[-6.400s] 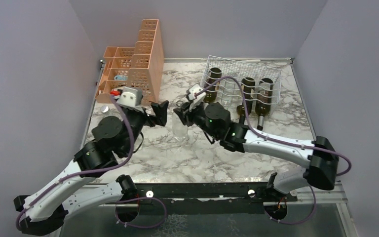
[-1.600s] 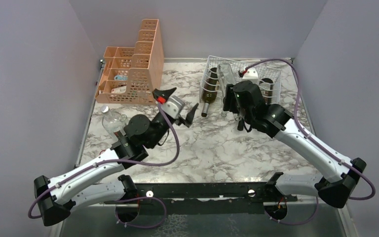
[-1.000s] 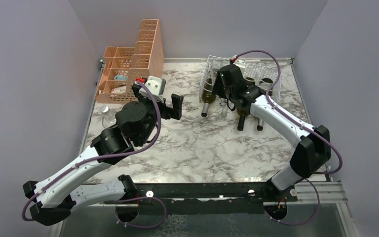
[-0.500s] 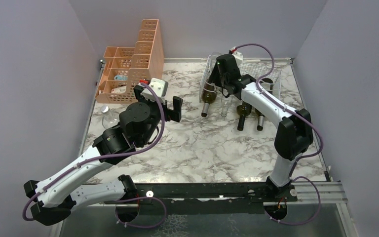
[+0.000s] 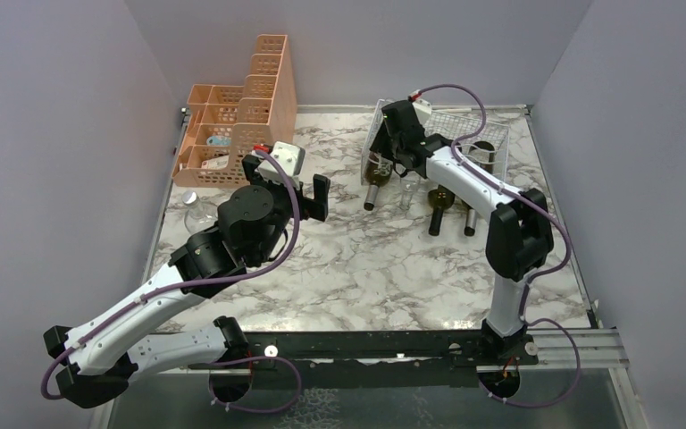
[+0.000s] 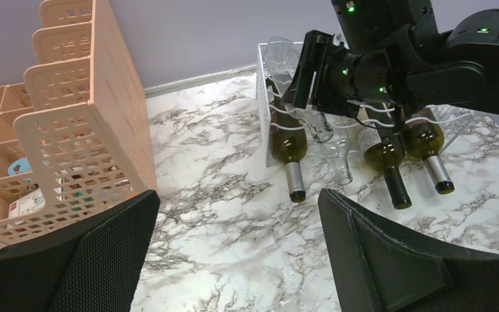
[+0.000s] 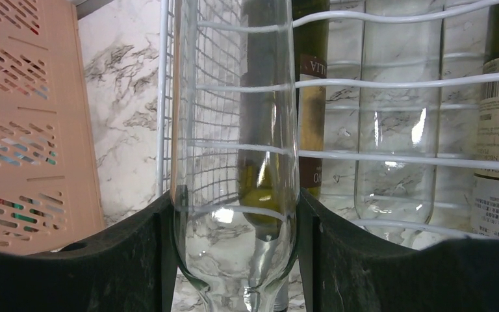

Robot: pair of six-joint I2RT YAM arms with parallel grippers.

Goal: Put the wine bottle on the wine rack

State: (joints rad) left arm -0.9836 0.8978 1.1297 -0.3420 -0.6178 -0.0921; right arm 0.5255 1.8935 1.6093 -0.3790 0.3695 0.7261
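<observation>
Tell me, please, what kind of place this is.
Probably a robot test cell: plain lilac walls enclose a marble-pattern table, two robot arms are bolted at its near edge, with a wire wine rack.

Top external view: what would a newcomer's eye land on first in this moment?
The right end effector reaches to the far side of the table, clamped on a clear glass bottle at the left end of the white wire wine rack. Three dark bottles lie in that rack, necks toward the near edge. At far left stands a tall peach organizer, with the left end effector open and empty nearby.
</observation>
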